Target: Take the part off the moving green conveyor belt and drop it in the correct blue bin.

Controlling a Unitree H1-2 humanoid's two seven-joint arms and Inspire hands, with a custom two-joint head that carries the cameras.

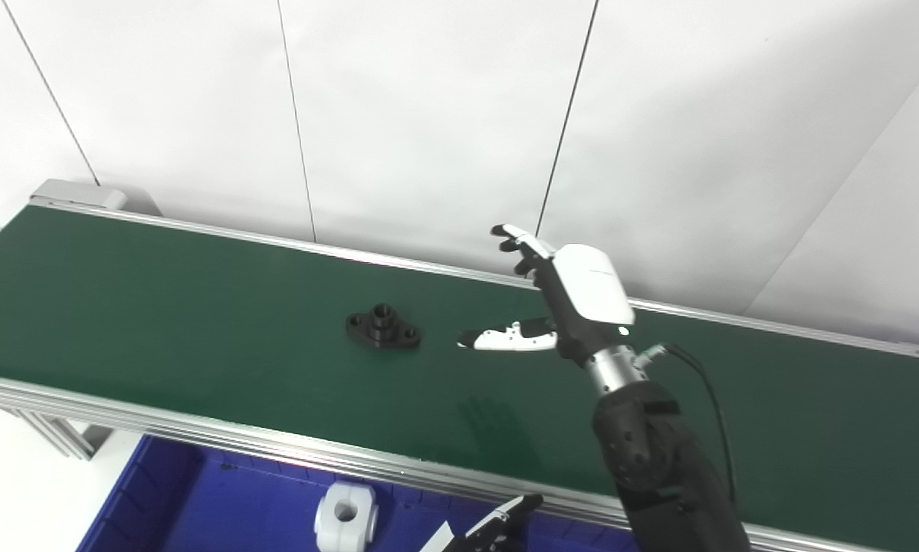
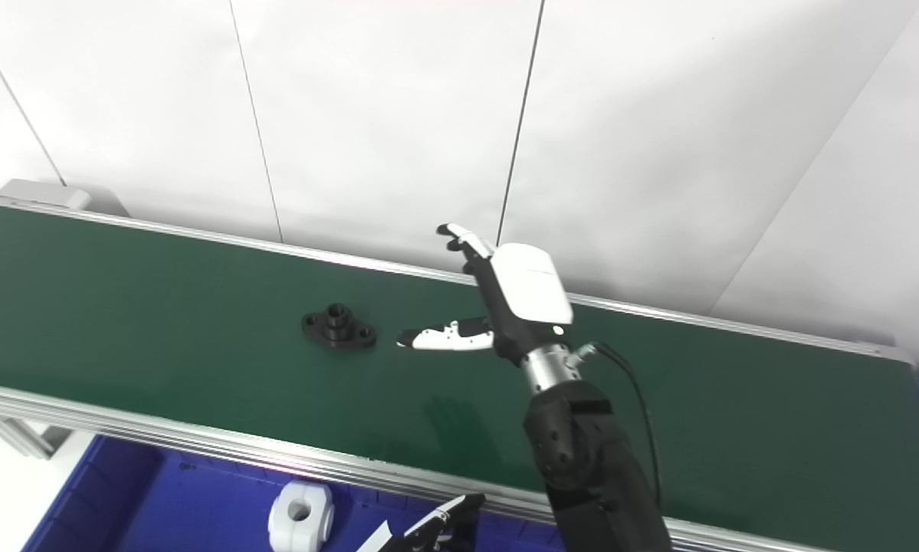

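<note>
Left eye view: right hand [image 1: 574, 295] hovered over the green conveyor belt [image 1: 160, 307], fingers spread, thumb pointing at the small black flanged part [image 1: 382, 327] lying just beside it, apart. Left hand [image 1: 490, 529] barely showed at bottom edge over the blue plastic bin [image 1: 168, 498]; finger state unclear. Right eye view alone showed a blue corner past the belt's right end.

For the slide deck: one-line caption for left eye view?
Open right hand hovers beside black part on green conveyor belt.

White panelled wall [image 1: 428, 115] with dark seams
</note>
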